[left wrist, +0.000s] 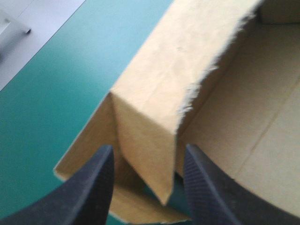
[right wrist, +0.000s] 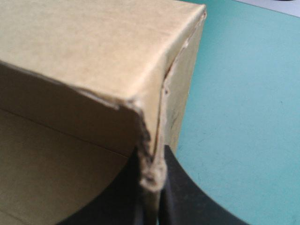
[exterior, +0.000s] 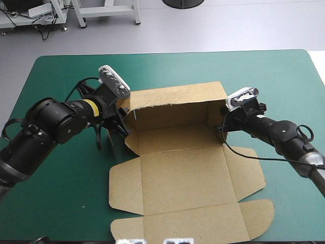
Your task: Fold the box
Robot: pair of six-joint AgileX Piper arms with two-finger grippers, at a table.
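Two-sided work across the teal-green table [exterior: 61, 76]. At its middle, the brown box [exterior: 177, 168]: far wall raised and rolled over, lid and flaps flat toward the near edge. At the wall's right end, the right gripper [right wrist: 151, 161], black fingers pinched nearly together on the corner's ragged edge; probably pins that end upright. At the left end, the left gripper [left wrist: 147, 152], fingers spread apart astride the folded end flap, touching it or not impossible to tell; the arm is on the move. No print, label or brand anywhere on the board.
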